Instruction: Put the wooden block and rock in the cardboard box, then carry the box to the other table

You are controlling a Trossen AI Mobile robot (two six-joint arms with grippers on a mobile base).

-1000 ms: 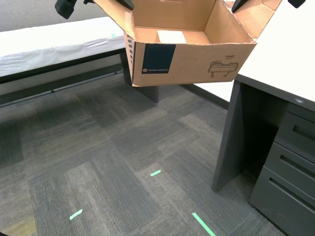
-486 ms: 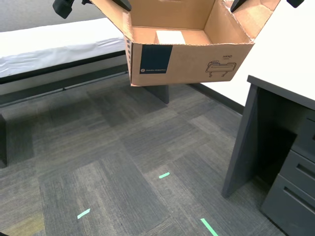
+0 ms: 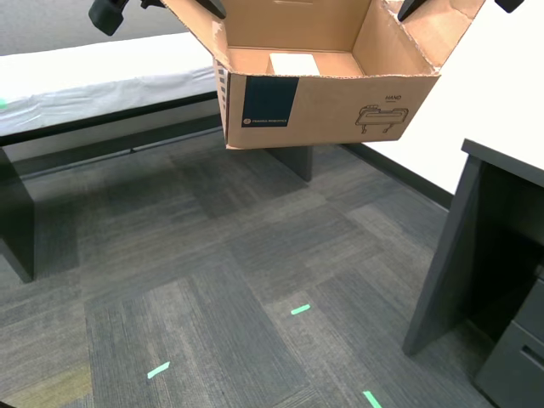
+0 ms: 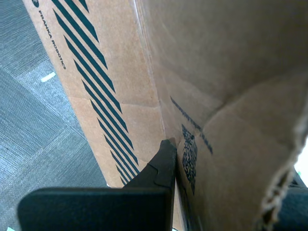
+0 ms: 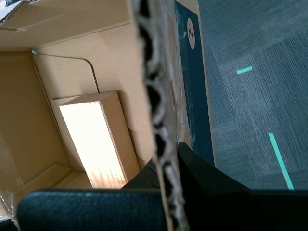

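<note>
The cardboard box (image 3: 327,106) hangs in the air at the top of the exterior view, with its flaps spread open. The wooden block (image 3: 295,64) lies on the box floor, and shows too as the pale block (image 5: 94,139). My first gripper (image 5: 166,159) is shut on the box wall (image 5: 154,96) beside the navy label. My second gripper (image 4: 175,149) is shut on a flap beside the box's black-striped side (image 4: 91,91). The rock is hidden. The other table (image 3: 93,81), whitish-grey and sheet-like, stands behind at the exterior view's left.
Grey carpet tiles carry green tape marks (image 3: 300,309). A dark grey desk (image 3: 476,255) with drawers stands at the exterior view's right, in front of a white wall (image 3: 501,76). A dark leg (image 3: 17,225) of the other table stands at the exterior view's left.
The camera has moved: the desk has slid toward the exterior view's right edge and more of the other table and its leg shows. The box keeps its place between the grippers.
</note>
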